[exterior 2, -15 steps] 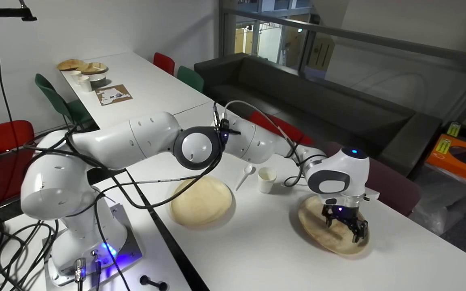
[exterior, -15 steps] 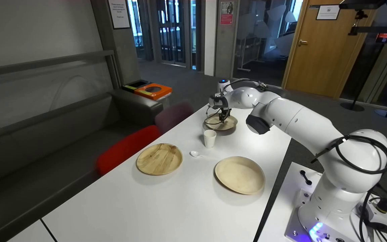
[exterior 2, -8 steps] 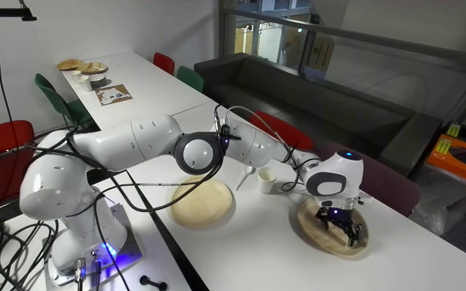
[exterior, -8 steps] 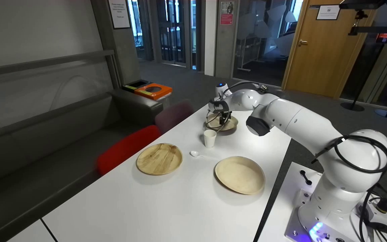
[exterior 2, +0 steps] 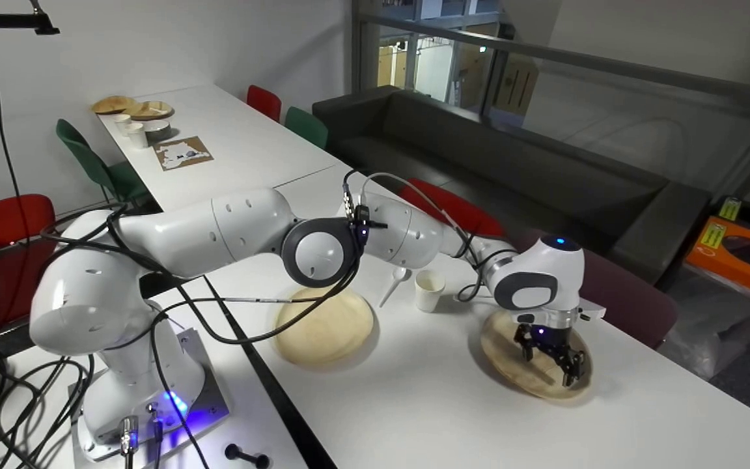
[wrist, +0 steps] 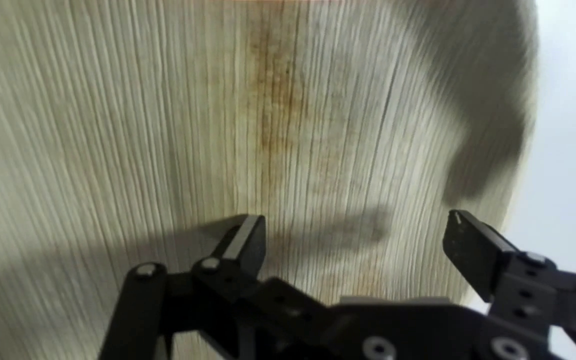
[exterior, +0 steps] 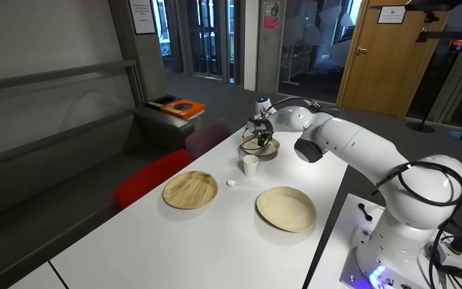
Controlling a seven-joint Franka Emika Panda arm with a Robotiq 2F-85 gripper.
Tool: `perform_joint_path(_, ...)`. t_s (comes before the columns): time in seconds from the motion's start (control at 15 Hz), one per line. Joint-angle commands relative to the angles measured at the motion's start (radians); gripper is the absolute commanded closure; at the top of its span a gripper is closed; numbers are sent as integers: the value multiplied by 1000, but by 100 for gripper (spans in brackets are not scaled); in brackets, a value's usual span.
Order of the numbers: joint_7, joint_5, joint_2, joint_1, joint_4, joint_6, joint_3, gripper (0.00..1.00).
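My gripper [wrist: 355,231] stands open over a pale wooden plate [wrist: 313,100], which fills most of the wrist view. Nothing sits between the fingers [wrist: 473,250]; one is over the plate's inside, the other near its rim. In both exterior views this plate [exterior 2: 512,358] lies on the white table, partly hidden by the gripper [exterior 2: 549,370]. Whether the fingertips touch it I cannot tell. A white cup [exterior: 250,166] stands upright near the plate. Beside the cup lies a white spoon [exterior: 233,184].
A second pale plate [exterior: 286,209] lies near the robot base, and a grained wooden plate [exterior: 191,190] by the red chair [exterior: 152,176]. A purple chair [exterior: 208,138] stands against the table's side. Black cables [exterior 2: 271,332] hang along the arm.
The plate under the gripper has shifted slightly towards the sofa side, and the gripper has moved along with it. Cup, spoon and the other plates stay where they were. The jaws remain open.
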Motion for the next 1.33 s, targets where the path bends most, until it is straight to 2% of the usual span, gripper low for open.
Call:
perform_joint_path(0.0,0,88,13,15,17,32,-60,0)
perform_joint_path(0.53,0,216,39,68,7,63,-145,0)
perform_joint_path(0.8,0,196,53,56,32,51,-129,0)
perform_joint_path(1.13,0,272,68,76,8,116,-155,0)
perform_joint_path(1.2,0,273,78,66,32,128,-140,0)
perform_joint_path(1.27,-2,244,74,51,52,146,-94,0)
